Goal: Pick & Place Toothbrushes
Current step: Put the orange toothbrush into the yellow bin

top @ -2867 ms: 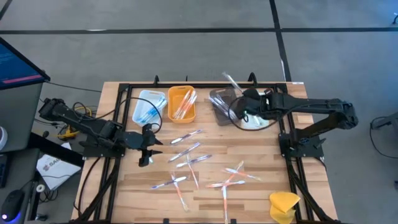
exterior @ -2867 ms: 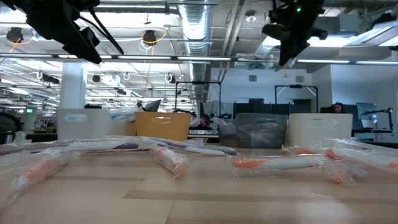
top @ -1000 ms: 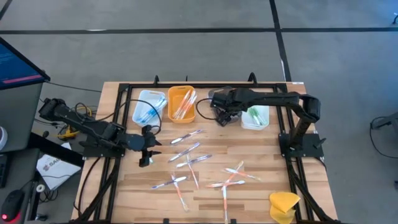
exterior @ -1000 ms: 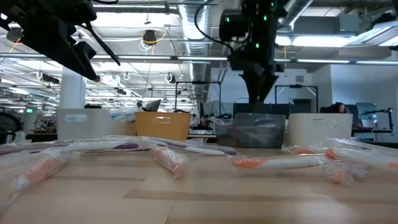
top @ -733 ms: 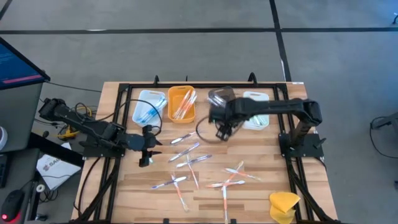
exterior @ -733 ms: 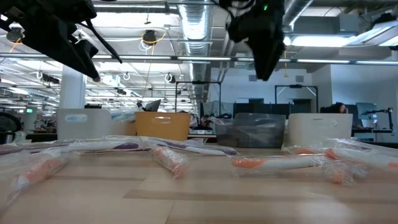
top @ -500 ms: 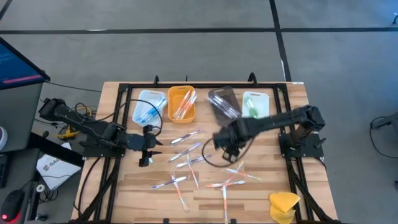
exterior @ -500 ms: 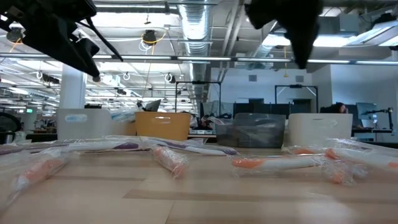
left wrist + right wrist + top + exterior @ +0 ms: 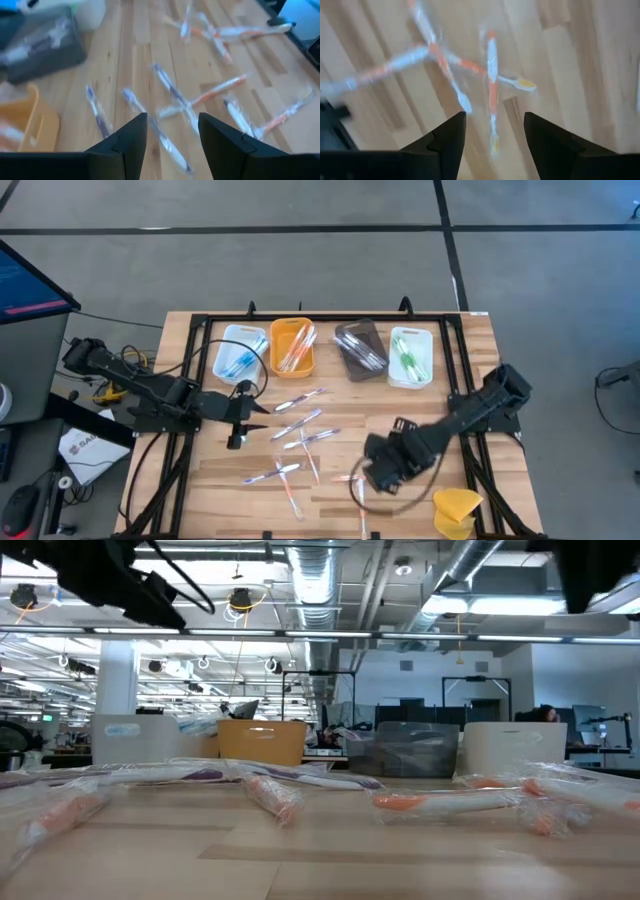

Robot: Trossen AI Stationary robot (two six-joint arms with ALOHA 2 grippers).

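Observation:
Loose wrapped toothbrushes lie flat on the wooden table: blue and clear ones (image 9: 303, 426) in the middle, orange ones (image 9: 352, 476) nearer the front. My right gripper (image 9: 383, 472) hangs open above the orange toothbrushes (image 9: 491, 92), pointing down and touching none. My left gripper (image 9: 240, 416) stands open at the table's left, above the wood, aimed at the blue toothbrushes (image 9: 170, 95). Nothing is between its fingers (image 9: 127, 142).
Along the far edge stand a light-blue tray (image 9: 238, 352), an orange tray (image 9: 291, 347), a dark tray (image 9: 360, 350) and a white tray (image 9: 410, 357), each holding toothbrushes. A yellow lump (image 9: 457, 511) sits at the near right corner. A black frame (image 9: 200, 330) borders the table.
My right gripper has swung from the dark tray at the far edge across the table toward the near right, turning as it went, and now hangs over the orange toothbrushes. My left gripper has tipped and rolled a little in place. My right gripper has let a toothbrush go into the dark tray; no other toothbrush has moved.

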